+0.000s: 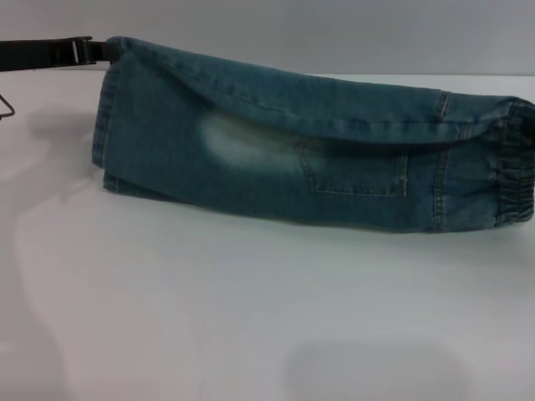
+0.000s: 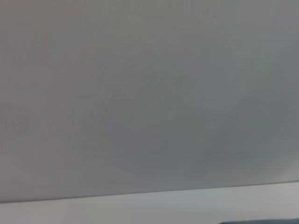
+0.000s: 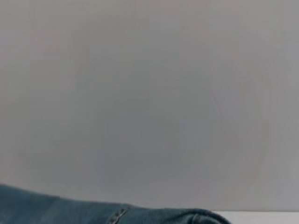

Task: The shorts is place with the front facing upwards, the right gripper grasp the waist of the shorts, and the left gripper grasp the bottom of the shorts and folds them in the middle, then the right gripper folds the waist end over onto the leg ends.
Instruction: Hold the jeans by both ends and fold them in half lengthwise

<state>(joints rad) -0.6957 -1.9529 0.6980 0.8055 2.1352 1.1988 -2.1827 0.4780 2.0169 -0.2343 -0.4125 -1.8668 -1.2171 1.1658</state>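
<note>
The blue denim shorts (image 1: 251, 167) lie folded lengthwise across the white table (image 1: 251, 317), with a back pocket showing. The bottom of the shorts (image 1: 104, 125), with its straight stitched leg ends, is at the left. The crinkled elastic waist (image 1: 512, 180) is at the right edge of the head view. My left gripper (image 1: 104, 50) comes in from the far left as a black bar and holds the top corner of the leg ends, where the upper layer folds over. My right gripper is out of view. Its wrist view shows only a strip of denim (image 3: 70, 212).
A thin dark wire shape (image 1: 7, 107) pokes in at the left edge of the table. White tabletop stretches in front of the shorts. Grey wall fills most of both wrist views, and the left one also shows a band of white table (image 2: 140, 207).
</note>
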